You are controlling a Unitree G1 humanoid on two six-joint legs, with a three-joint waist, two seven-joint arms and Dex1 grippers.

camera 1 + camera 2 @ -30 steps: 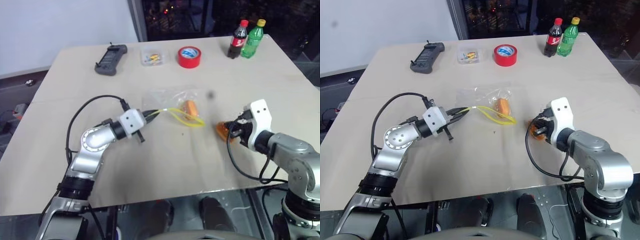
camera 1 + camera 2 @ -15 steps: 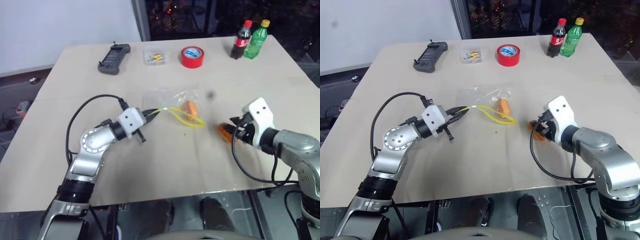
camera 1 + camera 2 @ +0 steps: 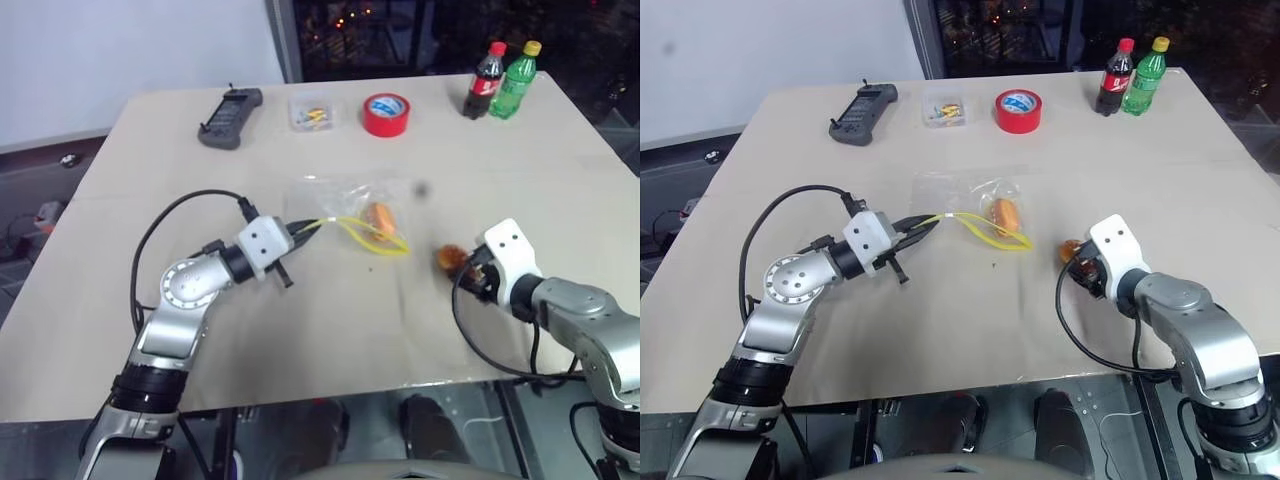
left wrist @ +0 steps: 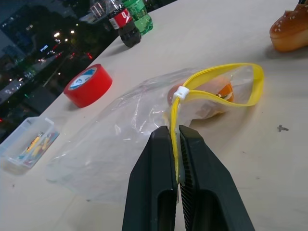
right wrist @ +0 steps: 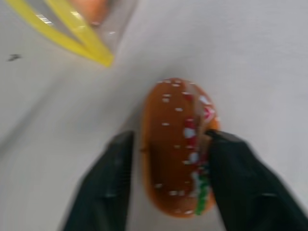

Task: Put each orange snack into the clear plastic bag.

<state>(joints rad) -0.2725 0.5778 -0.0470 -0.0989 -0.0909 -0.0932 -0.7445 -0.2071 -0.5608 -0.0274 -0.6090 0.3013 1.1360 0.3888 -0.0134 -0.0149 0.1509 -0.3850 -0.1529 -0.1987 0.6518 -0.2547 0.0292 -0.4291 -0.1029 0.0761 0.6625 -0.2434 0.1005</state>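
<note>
Orange-brown and glossy, the loose snack [image 5: 177, 144] lies on the table [image 3: 300, 330] directly between the two black fingers [image 5: 108, 185] of the right gripper [image 5: 168, 163]. Its long axis runs along the line the gripper points, so the fingers straddle its narrow width. One finger looks to touch the snack's side while the other stands just beside it; the jaws are partly closed around it, and I cannot tell whether the grip is yet firm. The snack rests on the table, not lifted.

Ahead of that gripper and to its left lies the clear plastic bag [image 3: 335, 200], with the yellow seal strip [image 4: 221, 79] bowed into an open loop facing the right gripper. The other orange snack [image 3: 379, 217] already sits inside the bag, just behind the loop. The left gripper [image 4: 175, 149] is clamped on the seal strip at the loop's near end, holding the mouth up and open, with the bag stretching away in front of it.

The right arm is plainly the nearer one to the loose snack; the left is occupied with the bag. As I judge it, the coming move turns on carrying the snack leftward and forward from the right gripper to the loop, entering lengthwise, since the mouth is narrow and the first snack sits close behind it.
</note>
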